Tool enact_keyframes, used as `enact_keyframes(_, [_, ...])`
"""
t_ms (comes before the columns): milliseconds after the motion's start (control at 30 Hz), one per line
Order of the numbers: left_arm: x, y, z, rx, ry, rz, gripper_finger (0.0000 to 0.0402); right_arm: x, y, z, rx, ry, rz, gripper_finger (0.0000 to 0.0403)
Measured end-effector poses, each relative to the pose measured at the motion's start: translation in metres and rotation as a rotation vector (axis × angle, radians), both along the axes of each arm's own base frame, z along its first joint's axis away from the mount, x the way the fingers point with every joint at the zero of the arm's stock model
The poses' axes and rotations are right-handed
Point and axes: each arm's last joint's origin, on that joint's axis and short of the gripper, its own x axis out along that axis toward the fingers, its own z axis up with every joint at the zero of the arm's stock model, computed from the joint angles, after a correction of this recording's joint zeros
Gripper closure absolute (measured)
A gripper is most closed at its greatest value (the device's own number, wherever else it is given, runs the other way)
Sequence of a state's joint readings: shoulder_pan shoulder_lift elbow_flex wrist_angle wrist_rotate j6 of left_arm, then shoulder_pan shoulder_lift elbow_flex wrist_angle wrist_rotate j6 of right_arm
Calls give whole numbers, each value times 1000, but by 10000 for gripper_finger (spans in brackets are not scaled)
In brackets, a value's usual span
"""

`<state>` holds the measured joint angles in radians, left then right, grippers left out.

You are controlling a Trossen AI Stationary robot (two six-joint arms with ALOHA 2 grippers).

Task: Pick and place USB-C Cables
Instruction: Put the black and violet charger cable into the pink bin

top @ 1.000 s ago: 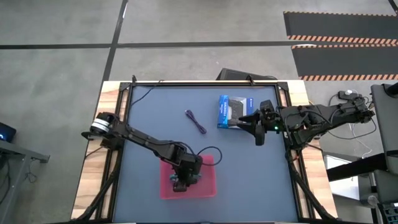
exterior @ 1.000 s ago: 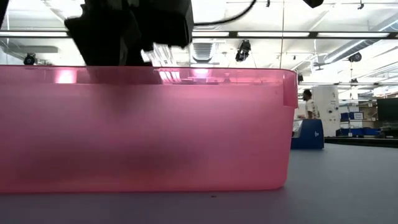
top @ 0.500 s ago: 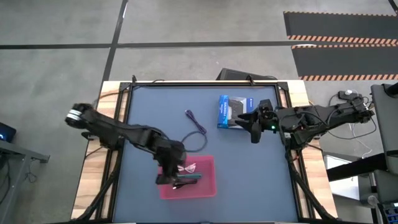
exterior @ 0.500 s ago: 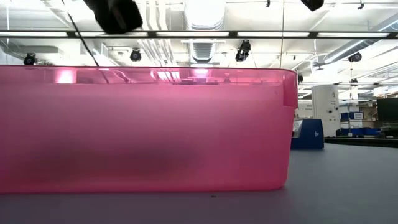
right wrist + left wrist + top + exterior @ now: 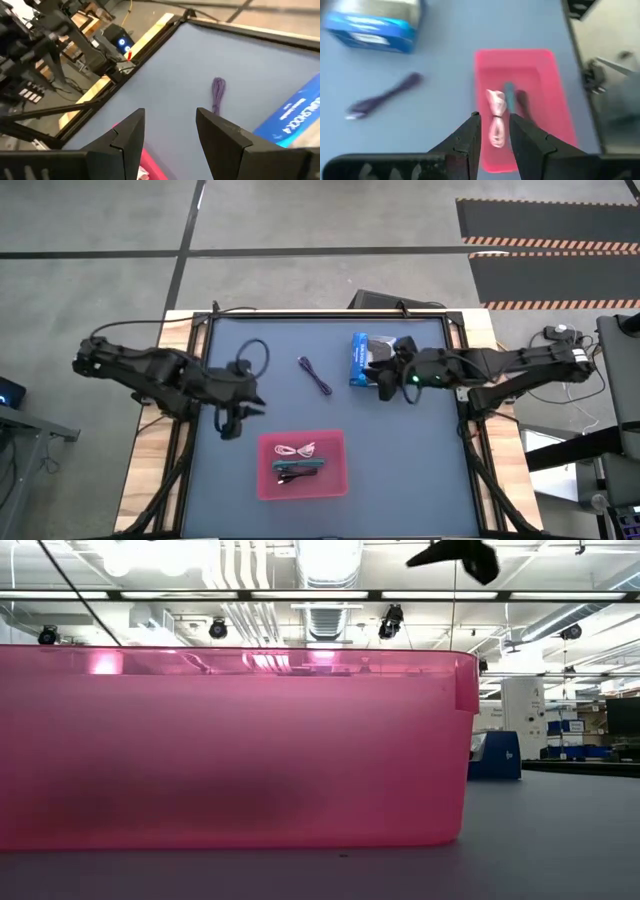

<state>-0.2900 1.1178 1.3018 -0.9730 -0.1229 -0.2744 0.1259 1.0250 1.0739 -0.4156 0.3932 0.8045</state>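
The pink tray point(image 5: 335, 480) sits near the table's near edge and holds the white cable point(image 5: 297, 449), the teal cable point(image 5: 301, 465) and the black cable point(image 5: 292, 474). The left wrist view shows the tray point(image 5: 547, 107) with the white cable point(image 5: 495, 117) in it. The purple cable point(image 5: 316, 375) lies alone on the mat further toward the far edge, also visible as the purple cable point(image 5: 217, 93). My left gripper point(image 5: 240, 420) hovers open, left of the tray and beyond it. My right gripper point(image 5: 388, 387) is open by the box, right of the purple cable.
A blue-and-black box point(image 5: 363, 358) lies on the far right part of the mat, partly under my right arm. The tray's pink wall point(image 5: 230, 750) fills most of the low view. Wooden table borders point(image 5: 180, 340) frame the mat. Open mat lies around the purple cable.
My left gripper has risen out of the tray and drawn back toward the table's left and far side, uncovering the cables in the tray. My right gripper has shifted toward the table's left, closer to the purple cable.
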Motion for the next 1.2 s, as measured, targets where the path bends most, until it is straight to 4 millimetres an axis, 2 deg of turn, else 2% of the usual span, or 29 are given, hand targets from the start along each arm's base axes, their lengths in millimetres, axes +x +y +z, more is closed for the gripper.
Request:
enact_keyframes(133, [-10, 15, 7, 46, -41, 79, 318, 15, -22, 3, 40, 14, -18, 234])
enact_keyframes(467, [-15, 42, 12, 73, -70, 233, 318, 46, -115, 20, -28, 121, -8, 234])
enact_keyframes(633, [-14, 54, 12, 75, -68, 297, 318, 56, -151, 14, 32, 167, 7, 234])
enact_keyframes(800, [-16, 64, 12, 104, -65, 328, 318, 61, -170, -3, 122, 323, 12, 234])
enact_keyframes(900, [-16, 69, 12, 111, -62, 347, 318, 65, -177, -10, 115, 378, 54, 234])
enact_keyframes(1200, [-11, 82, 10, 107, -62, 424, 318, 72, -188, -7, 30, 381, 129, 234])
